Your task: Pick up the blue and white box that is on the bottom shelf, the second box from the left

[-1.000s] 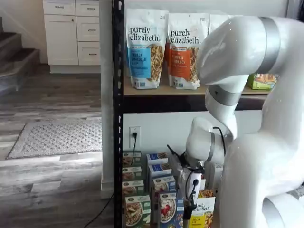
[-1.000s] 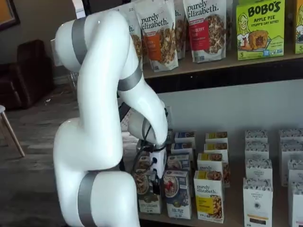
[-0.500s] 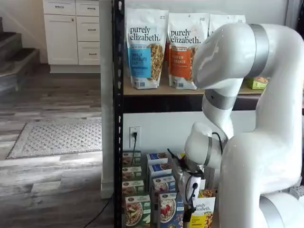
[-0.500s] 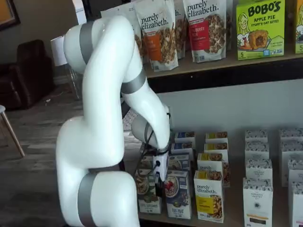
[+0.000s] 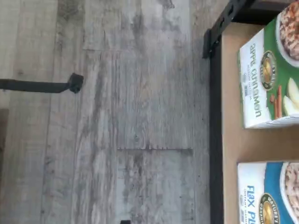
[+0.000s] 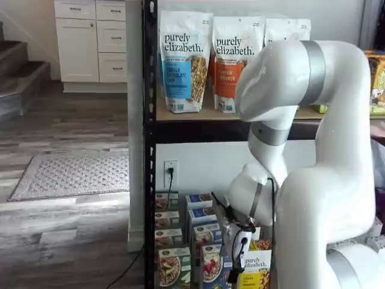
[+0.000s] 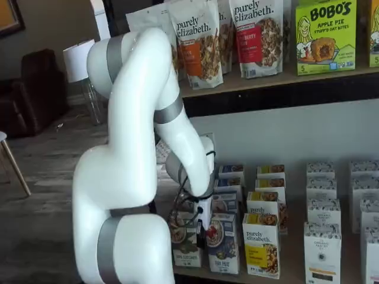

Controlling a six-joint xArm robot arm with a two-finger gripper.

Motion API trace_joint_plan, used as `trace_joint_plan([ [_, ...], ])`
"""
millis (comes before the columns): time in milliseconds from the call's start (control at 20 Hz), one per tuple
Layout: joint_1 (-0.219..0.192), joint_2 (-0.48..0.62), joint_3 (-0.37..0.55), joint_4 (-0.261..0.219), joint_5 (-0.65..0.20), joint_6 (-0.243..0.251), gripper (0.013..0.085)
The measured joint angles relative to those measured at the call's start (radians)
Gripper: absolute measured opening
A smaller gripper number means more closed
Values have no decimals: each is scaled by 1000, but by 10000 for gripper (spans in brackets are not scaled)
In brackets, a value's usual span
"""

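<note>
The blue and white box (image 7: 224, 242) sits front row on the bottom shelf (image 7: 290, 269), just beside the green-fronted box (image 5: 270, 77) & the yellow box (image 7: 261, 245). Our gripper (image 7: 202, 228) hangs right in front of it, fingers not clear enough to read by eye; we take the jaws as fully spread, nothing held. To do this well, we'd center on the blue front, keep clear of both neighbors, go in straight, then close. Text: wrist view shows "apple cinnamon" on green, "FLAX PL.." on blue; bags up top say "purely elizabeth", plus "BOBO'S APPLE PIE" (image 7: 325, 34).
</note>
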Motion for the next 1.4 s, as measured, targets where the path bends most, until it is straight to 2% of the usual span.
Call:
trace_joint_plan([
  [100,4,11,-11,62,-8,-55,850],
  [350,10,38,-39,173,-21,-155,850],
  [450,8,48,-54,206,-20,-186,850],
  [550,4,57,-67,217,-15,-199,850],
  [750,-5,74,-92,222,-6,-210,850],
  [1000,-16,99,-127,195,3,-192,850],
  [1100,-21,110,-144,173,13,-174,850],
  [1200,-31,131,-172,127,31,-138,850],
  [1400,-38,161,-212,94,44,-111,850],
])
